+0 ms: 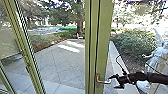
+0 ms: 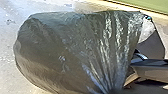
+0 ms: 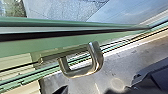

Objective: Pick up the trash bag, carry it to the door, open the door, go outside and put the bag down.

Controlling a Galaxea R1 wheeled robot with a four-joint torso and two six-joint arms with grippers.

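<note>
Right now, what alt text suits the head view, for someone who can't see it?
The robot's right gripper, open, is beside the lever handle on a green door frame; beyond lie a paved yard, a leafy bush and a tree trunk.

Grey slab paving [image 1: 60,63]; pale sunlit streaks [image 1: 68,48]; tree trunk [image 1: 80,25]; dense green bush [image 1: 135,41]; bright daylight

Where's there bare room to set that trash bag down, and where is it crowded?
Bare paving stretches outside, between the slanting green frame and the upright green door frame, back to the planting bed. Pale floor lies bare beside the rounded end of the trash bag. It's crowded at the door handle, with the right pincer close beside it.
</note>
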